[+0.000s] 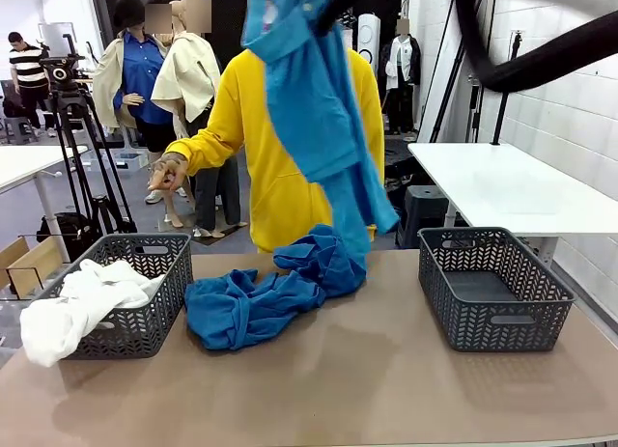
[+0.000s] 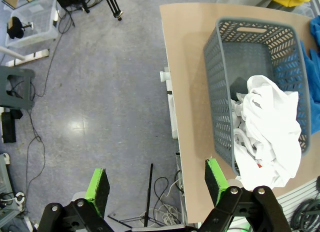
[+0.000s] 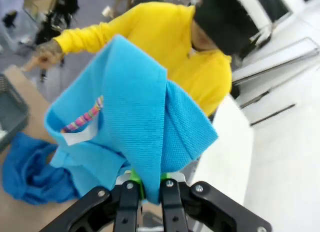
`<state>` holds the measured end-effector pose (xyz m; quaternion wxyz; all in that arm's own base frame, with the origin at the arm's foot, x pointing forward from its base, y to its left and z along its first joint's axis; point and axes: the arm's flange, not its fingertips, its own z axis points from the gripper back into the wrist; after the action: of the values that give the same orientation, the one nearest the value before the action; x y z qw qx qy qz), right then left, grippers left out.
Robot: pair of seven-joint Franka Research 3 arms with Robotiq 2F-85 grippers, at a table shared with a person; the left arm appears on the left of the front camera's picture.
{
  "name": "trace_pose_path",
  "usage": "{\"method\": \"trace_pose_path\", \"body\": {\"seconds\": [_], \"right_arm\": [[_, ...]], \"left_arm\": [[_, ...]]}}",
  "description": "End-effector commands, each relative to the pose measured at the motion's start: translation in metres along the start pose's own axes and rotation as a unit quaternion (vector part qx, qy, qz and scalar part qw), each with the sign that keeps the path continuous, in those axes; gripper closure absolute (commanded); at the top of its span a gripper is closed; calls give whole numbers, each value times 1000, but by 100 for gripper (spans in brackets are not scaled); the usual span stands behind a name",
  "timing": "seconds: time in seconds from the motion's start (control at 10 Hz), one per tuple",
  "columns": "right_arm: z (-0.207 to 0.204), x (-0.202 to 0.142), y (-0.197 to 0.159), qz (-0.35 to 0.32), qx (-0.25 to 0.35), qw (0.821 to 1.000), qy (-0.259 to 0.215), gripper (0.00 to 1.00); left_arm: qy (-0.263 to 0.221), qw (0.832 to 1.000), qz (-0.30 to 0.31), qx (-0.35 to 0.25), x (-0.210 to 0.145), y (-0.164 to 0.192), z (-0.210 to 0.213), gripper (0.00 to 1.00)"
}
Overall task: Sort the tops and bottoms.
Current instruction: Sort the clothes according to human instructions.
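Light-blue garment point(image 1: 314, 109) hung clamped in the right pincer point(image 3: 147, 184), high up and to the right of the white-filled basket point(image 1: 145, 312).
The right pincer's jaws were pressed together on a fold of the garment, whose lower end dangled near a dark-blue garment point(image 1: 261, 297) heaped on the tabletop point(image 1: 338, 379) just right of that basket. The left pincer point(image 2: 157, 184) stood with its jaws wide apart above the floor beside the basket's outer side. White clothing point(image 1: 77, 297) spilled over the basket's near rim. A second grey basket point(image 1: 463, 312) sat well to its right.
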<state>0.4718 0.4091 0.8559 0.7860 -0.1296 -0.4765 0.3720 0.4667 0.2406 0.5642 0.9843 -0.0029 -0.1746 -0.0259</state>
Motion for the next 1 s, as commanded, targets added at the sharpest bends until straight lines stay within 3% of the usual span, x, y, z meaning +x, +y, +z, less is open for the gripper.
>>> {"method": "trace_pose_path", "body": {"seconds": [0.0,0.3,0.5,0.6,0.7,0.9], "right_arm": [[-31,187,24,21,27,999,-28,100],[-24,275,127,53,83,991,-87,100],[-18,297,154,31,75,990,-112,100],[-18,292,154,44,79,991,-94,100],[9,59,179,51,90,989,-108,100],[9,59,179,51,90,989,-108,100]], "left_arm": [[4,1000,-6,8,-2,2,1,0],[4,1000,-6,8,-2,2,1,0],[4,1000,-6,8,-2,2,1,0],[4,1000,-6,8,-2,2,1,0],[4,1000,-6,8,-2,2,1,0],[4,1000,-6,8,-2,2,1,0]]}}
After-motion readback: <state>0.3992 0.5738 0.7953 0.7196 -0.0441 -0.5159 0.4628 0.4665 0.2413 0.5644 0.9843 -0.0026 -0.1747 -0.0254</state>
